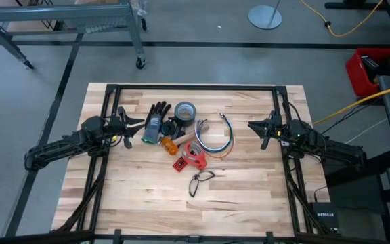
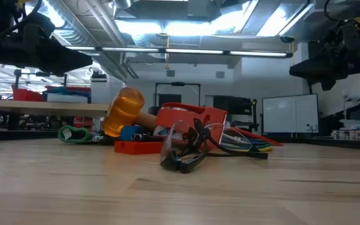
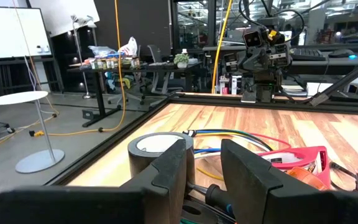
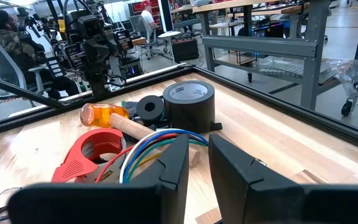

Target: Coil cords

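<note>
While the cords (image 1: 215,137) lie loosely looped on the counter (image 1: 249,196), both grippers hover apart, fingers slightly parted, holding nothing: left gripper (image 1: 135,129), right gripper (image 1: 254,129).

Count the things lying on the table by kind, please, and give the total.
Gloves: 1
Tape rolls: 2
Mallets: 1
Red tape dispensers: 1
Safety glasses: 1
Cord bundles: 1
Red blocks: 1
Screwdrivers: 1
Total: 9

Left claw (image 3: 204,180) hangs parted, empty, before the tape roll (image 3: 154,149); cords (image 3: 241,135) lie beyond.
</note>
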